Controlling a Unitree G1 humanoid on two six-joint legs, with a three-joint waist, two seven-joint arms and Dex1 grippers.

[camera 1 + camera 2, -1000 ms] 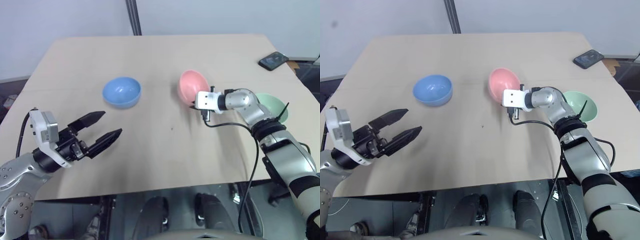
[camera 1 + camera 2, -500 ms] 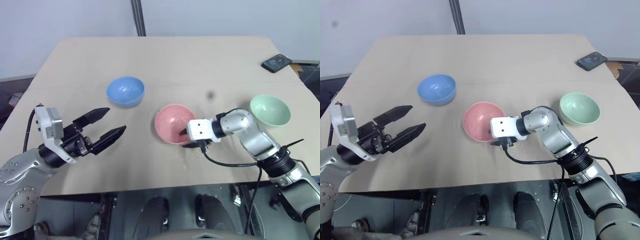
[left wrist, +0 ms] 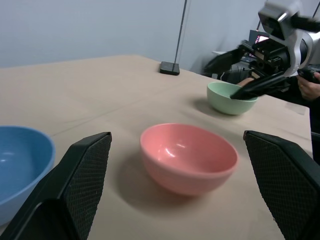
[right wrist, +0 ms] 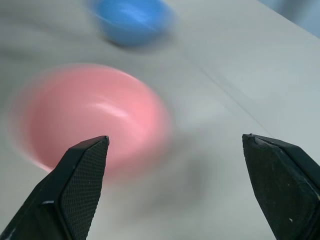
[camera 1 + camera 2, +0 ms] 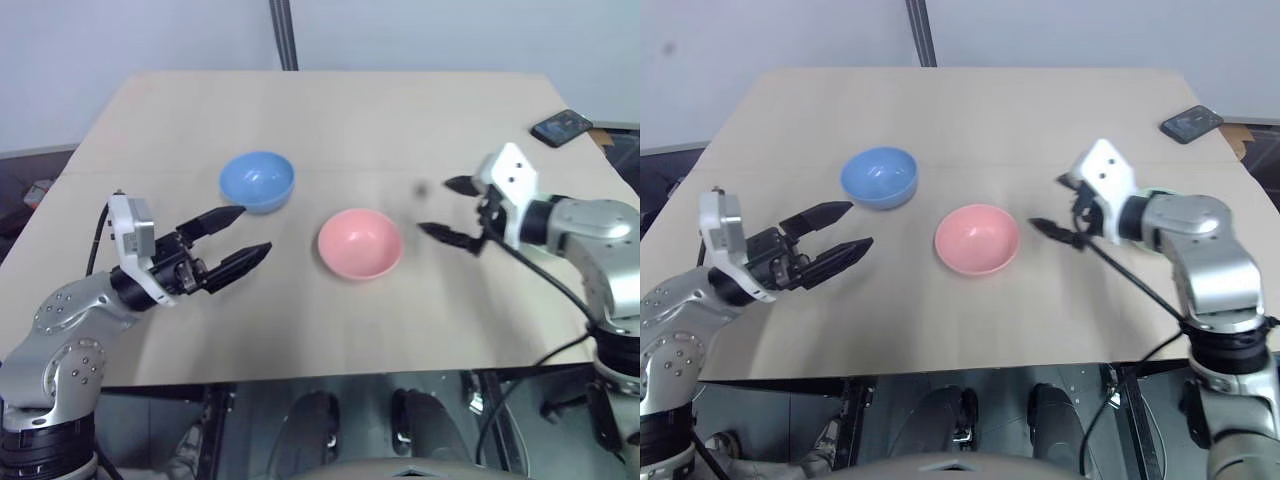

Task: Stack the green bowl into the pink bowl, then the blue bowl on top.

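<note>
The pink bowl (image 5: 360, 243) stands upright and empty in the middle of the tan table (image 5: 350, 110). The blue bowl (image 5: 257, 181) sits to its far left. In the left wrist view the green bowl (image 3: 231, 97) rests on the table beyond the pink bowl (image 3: 189, 156), partly behind my right gripper. My right gripper (image 5: 440, 208) hovers open to the right of the pink bowl, clear of it and holding nothing. On the left, near the front, my left gripper (image 5: 250, 230) is open and empty, pointing toward the pink bowl. The right wrist view shows the pink bowl (image 4: 95, 120) and the blue bowl (image 4: 132, 20) ahead of the fingers.
A black phone (image 5: 563, 127) lies near the table's far right corner. A dark pole (image 5: 285, 35) rises behind the far edge. A cable hangs from my right wrist over the table's right front.
My right gripper carried the tilted pink bowl to the table's middle, set it down upright, opened and drew back up and to the right. The left gripper edged slightly forward.
</note>
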